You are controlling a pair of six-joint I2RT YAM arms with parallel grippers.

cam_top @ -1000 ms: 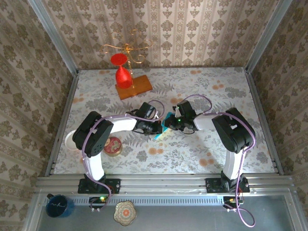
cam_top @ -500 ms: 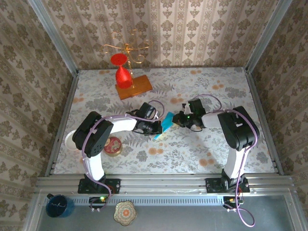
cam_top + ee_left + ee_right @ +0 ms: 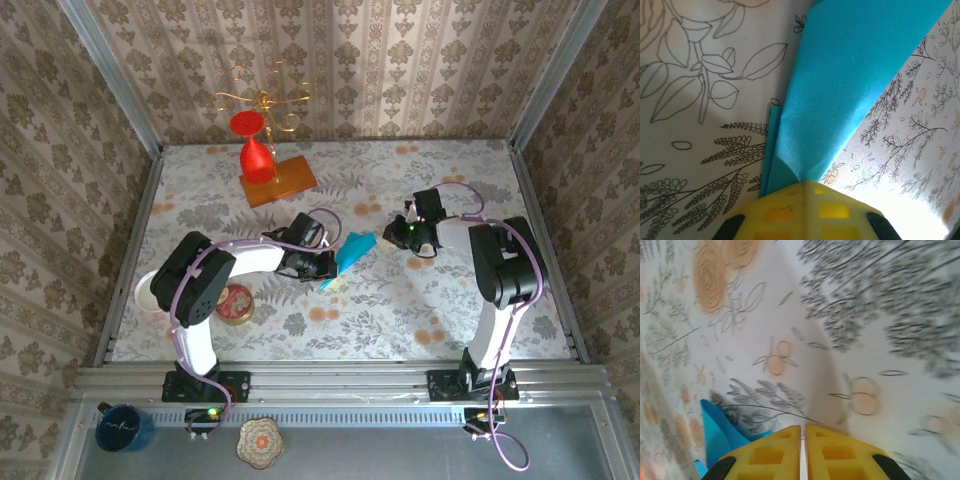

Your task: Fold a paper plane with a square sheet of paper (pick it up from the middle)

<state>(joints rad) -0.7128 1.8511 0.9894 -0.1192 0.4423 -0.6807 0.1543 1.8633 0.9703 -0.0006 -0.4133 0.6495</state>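
You see the left gripper (image 3: pixel 804 184) pinching the folded blue paper (image 3: pixel 840 85) at its narrow end, while the right gripper (image 3: pixel 802 432), fingers slightly open and empty, sits nearby.

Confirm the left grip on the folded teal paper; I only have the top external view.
Observer: The left wrist view shows the left fingers shut on one end of the folded teal paper.
Operator: Check the other arm.
Observer: In the right wrist view the right fingers are slightly open with nothing between them; the paper sits off to one side.
Operator: Describe the paper's layers.
Observer: From the left wrist, a crease runs out from the grip, and a second layer's edge shows along one side.
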